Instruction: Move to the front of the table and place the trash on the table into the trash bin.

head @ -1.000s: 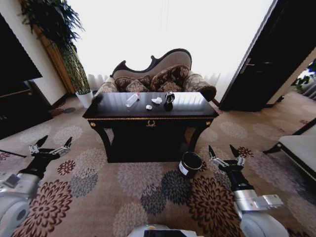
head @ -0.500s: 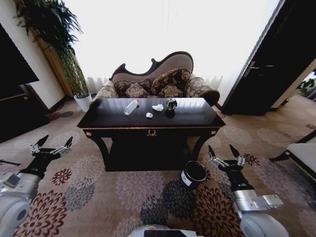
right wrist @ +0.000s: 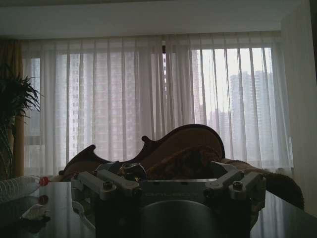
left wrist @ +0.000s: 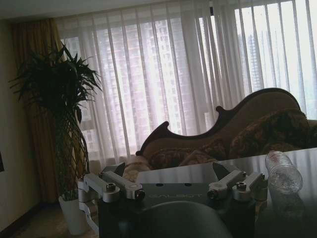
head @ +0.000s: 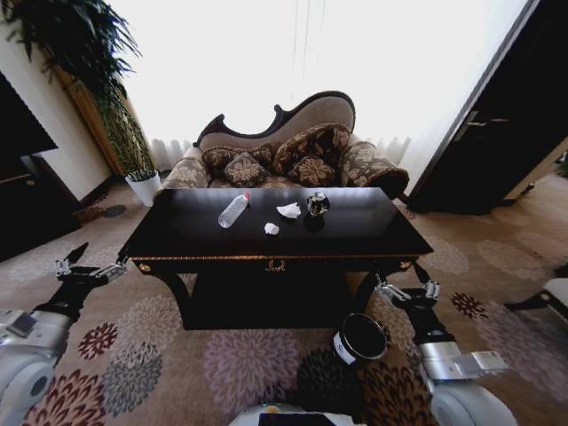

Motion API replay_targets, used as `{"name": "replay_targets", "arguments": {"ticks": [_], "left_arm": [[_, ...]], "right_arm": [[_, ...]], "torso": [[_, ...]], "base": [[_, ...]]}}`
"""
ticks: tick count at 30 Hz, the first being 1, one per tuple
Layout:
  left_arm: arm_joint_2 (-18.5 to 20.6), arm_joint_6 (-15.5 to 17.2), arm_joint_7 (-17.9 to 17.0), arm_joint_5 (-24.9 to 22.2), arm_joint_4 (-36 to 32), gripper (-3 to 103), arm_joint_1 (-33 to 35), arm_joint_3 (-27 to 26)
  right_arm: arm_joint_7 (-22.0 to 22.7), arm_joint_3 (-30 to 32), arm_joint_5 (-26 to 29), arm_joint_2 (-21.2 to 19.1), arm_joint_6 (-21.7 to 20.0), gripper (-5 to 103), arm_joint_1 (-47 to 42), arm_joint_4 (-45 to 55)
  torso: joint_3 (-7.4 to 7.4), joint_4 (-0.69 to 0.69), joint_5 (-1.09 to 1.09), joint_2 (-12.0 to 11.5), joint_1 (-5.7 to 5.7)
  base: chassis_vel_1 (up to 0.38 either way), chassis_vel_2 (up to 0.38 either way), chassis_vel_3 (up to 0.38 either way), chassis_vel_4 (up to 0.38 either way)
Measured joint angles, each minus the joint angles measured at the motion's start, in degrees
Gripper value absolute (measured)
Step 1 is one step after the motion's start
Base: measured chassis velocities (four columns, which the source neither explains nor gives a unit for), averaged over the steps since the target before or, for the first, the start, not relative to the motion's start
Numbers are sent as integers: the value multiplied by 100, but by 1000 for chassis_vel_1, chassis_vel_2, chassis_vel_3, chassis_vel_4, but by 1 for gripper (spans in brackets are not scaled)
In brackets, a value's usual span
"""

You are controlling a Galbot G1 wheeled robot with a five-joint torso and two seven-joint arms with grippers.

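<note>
- Sheer curtains (head: 293, 62) and a carved sofa (head: 293, 146) back the scene; glossy black tabletop (head: 177, 235) stands before them on patterned carpet (head: 248, 355).
- Trash on the tabletop: clear plastic bottle (head: 233, 210) lying on its side toward the rear edge, left of centre; two crumpled paper wads (head: 289, 209), one near the rear edge, one nearer the middle; small dark shiny object (head: 317, 204) just right of them.
- Trash bin (head: 359, 338): on the carpet beside the front right leg, below the tabletop.
- Left pincer (head: 89, 264): released, fingers spread, off the front left corner.
- Right pincer (head: 408, 286): released, near the front right corner, above the bin.
</note>
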Motion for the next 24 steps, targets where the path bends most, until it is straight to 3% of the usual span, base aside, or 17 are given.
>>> {"name": "replay_targets", "arguments": {"ticks": [3,16,22,24], "left_arm": [[3,0,0,11,0,96,4,28],[267,118,82,160,-30,100,-207,563],[716,389,92,-186,77,100,-508,970],[913,515,102,-502,119,100,-599,1001]], "right_arm": [[39,6,-37,31,-7,100,1,34],[48,-54,-109,160,84,100,-20,8],[41,-70,-114,178,112,100,-22,-8],[38,-132,-117,130,111,100,14,-36]], "torso": [[1,0,-2,-1,2],[-2,0,0,2,-7],[0,-2,-2,0,0],[1,0,0,-1,2]], "base": [[-152,163,156,-173],[-27,28,25,-27],[0,0,0,0],[0,0,0,0]]}}
